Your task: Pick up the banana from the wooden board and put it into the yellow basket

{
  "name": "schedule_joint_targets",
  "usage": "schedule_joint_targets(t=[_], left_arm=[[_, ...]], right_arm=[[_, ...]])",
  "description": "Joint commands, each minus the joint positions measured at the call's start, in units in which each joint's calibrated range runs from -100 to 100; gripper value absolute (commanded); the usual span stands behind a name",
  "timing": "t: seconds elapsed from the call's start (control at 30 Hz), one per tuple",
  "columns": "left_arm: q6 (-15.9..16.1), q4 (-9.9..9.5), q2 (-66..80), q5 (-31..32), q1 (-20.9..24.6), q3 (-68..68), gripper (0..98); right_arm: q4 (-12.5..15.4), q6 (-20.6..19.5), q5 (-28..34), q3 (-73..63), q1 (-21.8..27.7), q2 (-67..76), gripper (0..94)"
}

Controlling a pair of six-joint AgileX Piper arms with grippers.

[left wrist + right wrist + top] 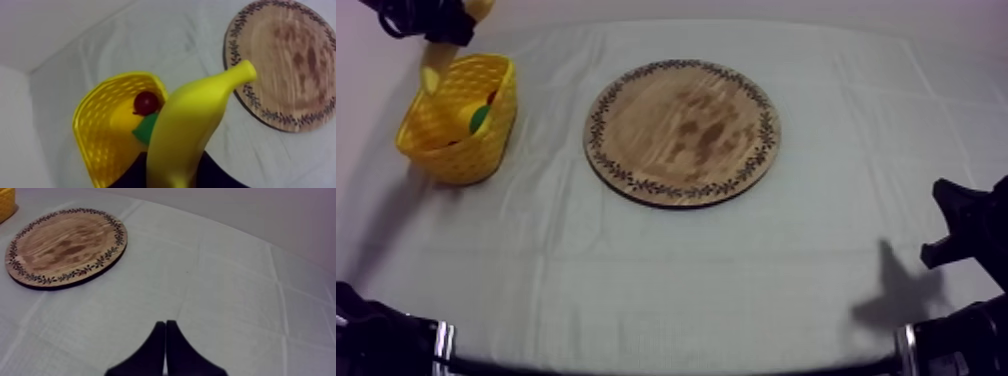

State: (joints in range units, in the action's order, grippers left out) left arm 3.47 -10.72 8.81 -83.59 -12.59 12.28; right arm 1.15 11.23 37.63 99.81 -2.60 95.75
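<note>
Banana (192, 130) is off the wooden board (683, 132) and up in the air over the yellow basket (454, 150), gripped by the left end effector (444, 30). Its fingers are closed on the banana's middle, and the free tip points out toward the board in the left wrist view. My read is that it is held above the rim so it clears the basket wall and drops straight in without snagging the edge. Basket sits at the far left of the worktop (736, 290), well apart from the board, which lies bare at centre. Inside the basket are a small red fruit (146, 102) and a yellow thing with a green bit beside it, maybe the pear, too hidden to tell. Left arm comes in from the far left corner and reaches down over the basket's far rim, wrist angled so the banana hangs tilted, not flat. In the top view its tip shows just at that rim. Right end effector (165, 330) sits low at the near right, fingers pressed together on nothing, aimed across open cloth toward the board. I judge it is idle there because the basket is on the left arm's side. Task looks near done, with the release not yet made.
</note>
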Motion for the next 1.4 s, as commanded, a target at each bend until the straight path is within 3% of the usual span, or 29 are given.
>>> schedule_joint_targets(t=[0.0, 0.27, 0.6, 1.37], left_arm=[[-0.8, -0.04, -0.9, 0.3, 1.8, -1.3, 33.0], [-2.7, -0.16, -7.5, 5.5, 6.3, -6.1, 31.6], [-2.5, 0.02, -17.3, 11.0, 10.1, -5.5, 32.0], [-0.7, 0.36, -28.7, 16.8, 12.7, 1.0, 31.3]], right_arm=[[0.0, 0.0, 0.0, 0.0, 0.0, 0.0, 0.3], [0.0, 0.0, 0.0, 0.0, 0.0, 0.0, 0.3], [0.0, 0.0, 0.0, 0.0, 0.0, 0.0, 0.3], [0.0, 0.0, 0.0, 0.0, 0.0, 0.0, 0.3]])
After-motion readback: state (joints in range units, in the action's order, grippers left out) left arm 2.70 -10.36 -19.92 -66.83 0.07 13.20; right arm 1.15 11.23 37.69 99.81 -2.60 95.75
